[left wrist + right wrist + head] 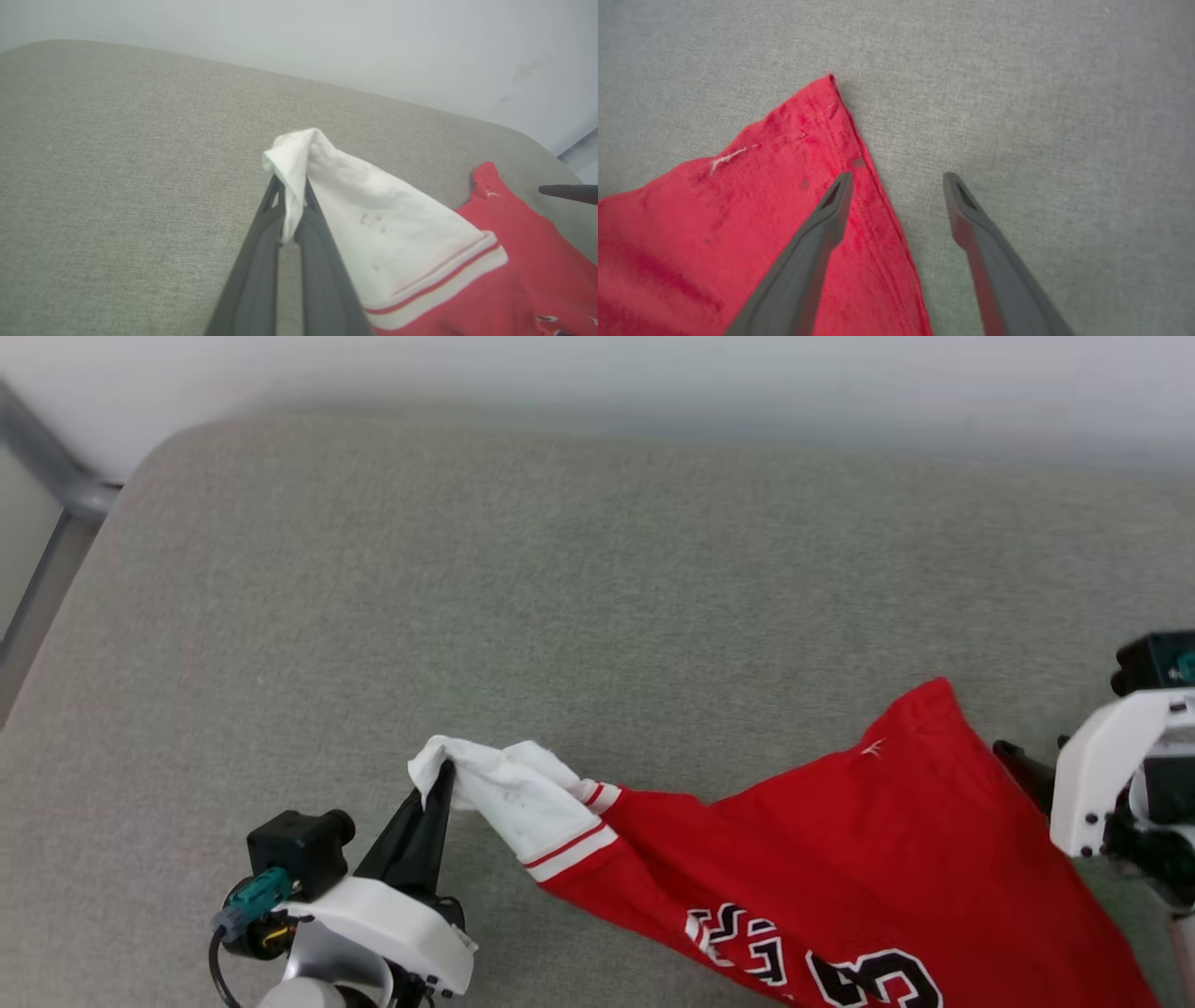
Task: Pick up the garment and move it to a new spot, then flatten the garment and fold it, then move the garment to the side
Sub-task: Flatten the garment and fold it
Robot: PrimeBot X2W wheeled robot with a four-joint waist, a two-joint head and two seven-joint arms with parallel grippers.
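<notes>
Surveying the work area, I record a grey fabric-covered surface [467, 569] with a rounded far-left corner, backed by a pale wall [597, 373].

Item 1: the garment [840, 859], a red jersey, lies on the near right part of that surface and runs off the bottom edge of the head view. Its red body is spread fairly flat, with some creasing. 1 red corner [826, 93] points away from me toward the wall. The black-and-white lettering [812, 961] faces up at the near edge, partly cut off by the frame.

Item 2: the white sleeve [383, 219], finished with red-and-white striped trim, is drawn out to my left and raised to a peak above the surface.

Item 3: my left claw [446, 773] is clamped tight on the tip of that sleeve. The cloth is pinched between its 2 dark fingers, and a fold bulges over their tips.

Item 4: my right claw [899, 179] stands spread wide with nothing in its grasp. 1 finger is over the red hem just below the far corner; the other is over bare surface just beside the hem. I cannot tell whether either finger touches what is under it.
</notes>
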